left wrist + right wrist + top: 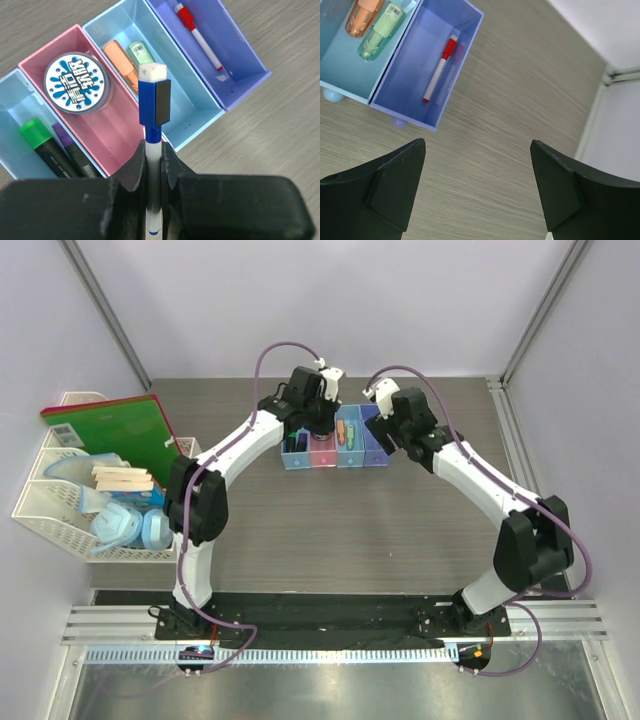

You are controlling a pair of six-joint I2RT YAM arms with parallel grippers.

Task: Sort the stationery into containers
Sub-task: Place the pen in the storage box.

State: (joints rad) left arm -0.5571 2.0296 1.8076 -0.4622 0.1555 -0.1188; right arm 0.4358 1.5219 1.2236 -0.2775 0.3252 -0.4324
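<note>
Slim white marker [154, 102], blue cap, square felt tip, clamped tight in left gripper [154, 167] over glossy translucent bins [197, 107]. Empty right gripper [477, 187] spread wide above grained table [510, 100]; purple bin [412, 75] at its 11 o'clock.

Overhead camera looks down; close wrist cameras share purple bin [240, 60].

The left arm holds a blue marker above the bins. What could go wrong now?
The left arm's fingers pinch the blue-capped marker by its thin barrel; it could tilt or slip. It appears over the pink bin, but the red-capped marker lies in the purple bin; released here, it likely lands wrongly.
</note>
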